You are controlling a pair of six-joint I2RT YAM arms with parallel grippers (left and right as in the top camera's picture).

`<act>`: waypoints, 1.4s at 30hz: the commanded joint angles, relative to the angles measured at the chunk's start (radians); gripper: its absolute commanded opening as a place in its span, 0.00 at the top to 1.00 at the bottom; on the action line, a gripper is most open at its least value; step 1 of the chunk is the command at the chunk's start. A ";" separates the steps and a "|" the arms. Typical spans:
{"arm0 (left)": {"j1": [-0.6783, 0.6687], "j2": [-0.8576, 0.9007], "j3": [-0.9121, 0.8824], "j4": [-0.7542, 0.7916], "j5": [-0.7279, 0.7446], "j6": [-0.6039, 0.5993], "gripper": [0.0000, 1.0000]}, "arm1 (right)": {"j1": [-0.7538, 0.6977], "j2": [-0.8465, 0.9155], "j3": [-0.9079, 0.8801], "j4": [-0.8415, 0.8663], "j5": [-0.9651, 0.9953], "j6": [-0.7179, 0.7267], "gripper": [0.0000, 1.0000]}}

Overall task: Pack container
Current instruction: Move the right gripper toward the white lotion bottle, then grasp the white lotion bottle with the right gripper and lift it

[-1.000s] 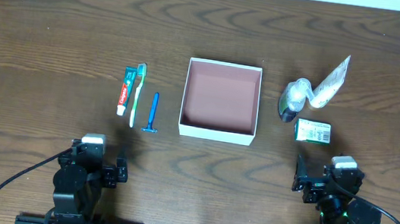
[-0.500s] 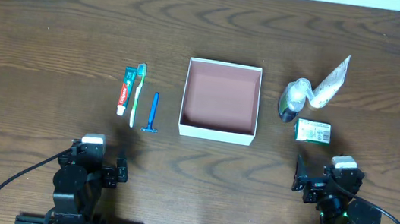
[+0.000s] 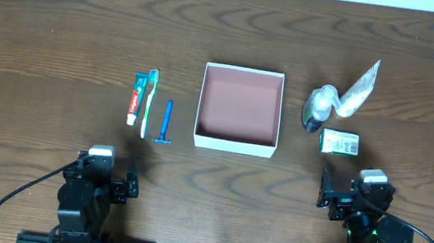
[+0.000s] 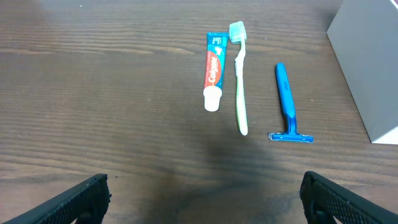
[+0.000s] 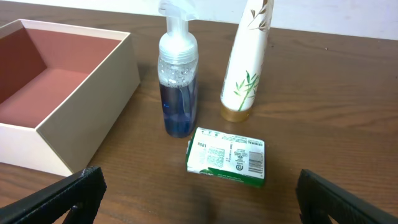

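The container, a square white box with a pink-brown inside, sits mid-table and holds nothing; it also shows in the right wrist view and its wall in the left wrist view. Left of it lie a toothpaste tube, a green toothbrush and a blue razor. Right of it stand a pump bottle, a white tube and a green-and-white packet. My left gripper is open and empty near the table's front edge. My right gripper is open and empty, just short of the packet.
Both arms' bases rest at the front edge, left arm and right arm. The wooden table is bare at the back and far sides.
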State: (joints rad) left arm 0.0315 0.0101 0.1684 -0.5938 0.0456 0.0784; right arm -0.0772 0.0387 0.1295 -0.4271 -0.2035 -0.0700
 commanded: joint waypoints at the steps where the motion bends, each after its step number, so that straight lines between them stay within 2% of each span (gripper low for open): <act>1: -0.003 -0.006 -0.005 0.004 0.000 -0.009 0.02 | 0.007 -0.008 -0.006 0.014 -0.030 0.003 0.01; 8: -0.003 -0.006 -0.005 0.004 0.000 -0.009 0.02 | 0.007 -0.007 0.004 0.034 -0.197 0.061 0.01; 14: -0.003 -0.006 -0.005 0.004 0.000 -0.008 0.02 | 0.007 0.101 0.164 -0.003 -0.119 0.085 0.01; 17: -0.003 -0.006 -0.005 0.004 0.000 -0.008 0.02 | 0.007 0.246 0.323 -0.068 -0.063 0.085 0.01; 23: -0.003 -0.006 -0.005 0.004 0.000 -0.008 0.02 | 0.007 0.635 0.760 -0.300 0.016 0.079 0.01; 28: -0.003 -0.006 -0.005 0.004 0.000 -0.008 0.02 | 0.007 0.896 1.079 -0.472 -0.199 0.076 0.01; 32: -0.003 -0.006 -0.005 0.004 0.000 -0.008 0.02 | 0.007 1.028 1.203 -0.480 -0.225 0.078 0.01; 39: -0.003 -0.006 -0.005 0.004 0.000 -0.008 0.02 | 0.007 1.311 1.423 -0.545 -0.011 0.126 0.01; 42: -0.003 -0.006 -0.005 0.004 0.000 -0.008 0.02 | 0.006 1.424 1.495 -0.576 0.023 0.145 0.01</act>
State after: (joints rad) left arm 0.0315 0.0101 0.1677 -0.5934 0.0456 0.0784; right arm -0.0772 1.3815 1.5623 -0.9886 -0.2600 0.0402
